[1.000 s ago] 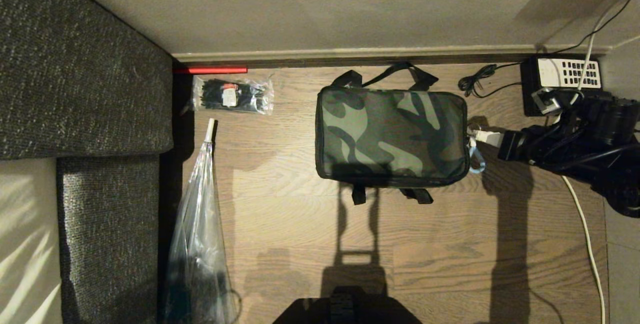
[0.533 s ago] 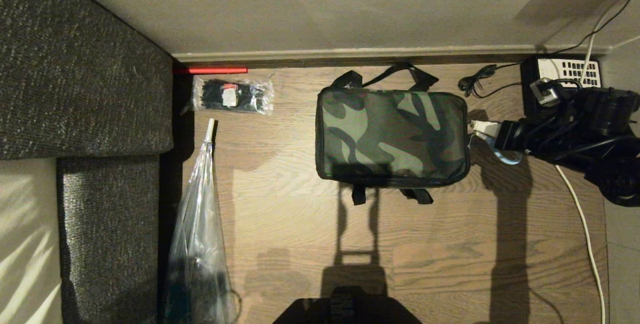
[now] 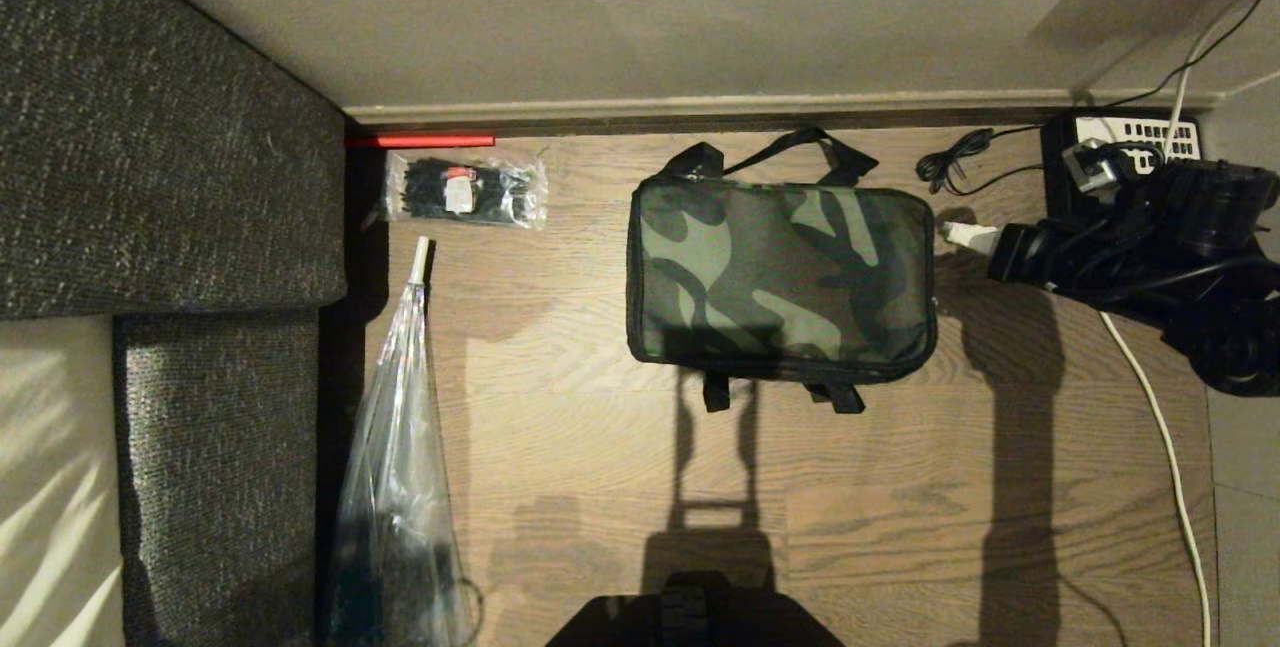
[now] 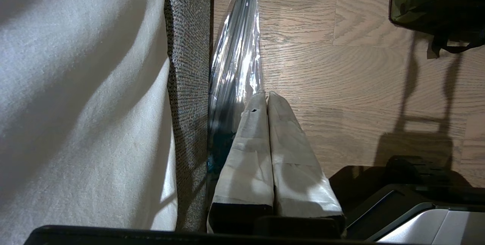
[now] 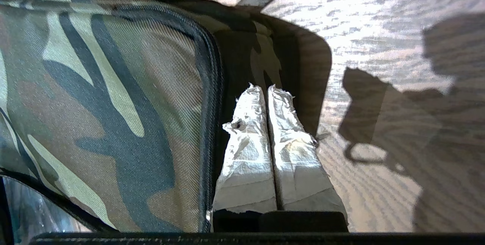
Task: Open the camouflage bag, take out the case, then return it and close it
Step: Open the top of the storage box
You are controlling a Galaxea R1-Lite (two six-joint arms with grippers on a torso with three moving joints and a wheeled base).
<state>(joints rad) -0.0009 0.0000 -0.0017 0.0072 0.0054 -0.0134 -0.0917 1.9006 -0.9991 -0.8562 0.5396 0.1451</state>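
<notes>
A: Floor scene, largest first. Camouflage bag point(image 3: 782, 279) lies flat on the wood floor point(image 3: 900, 487), lid zipped all round, long axis across the head view. No case visible; presumably inside.

B: Effectors?

A: Right gripper point(image 3: 962, 235) sits just beside the bag's right short end, taped fingers point(image 5: 248, 135) pressed together, tips against the side wall beside the zipper line. I can't make out a pull between them, so holding nothing I can confirm. Left gripper point(image 4: 267, 97) is parked well off by the sofa point(image 3: 170, 147), fingers together, empty.

B: So?

A: Bag lies to the right gripper's left; right arm is nearer. Zipper first.
</notes>
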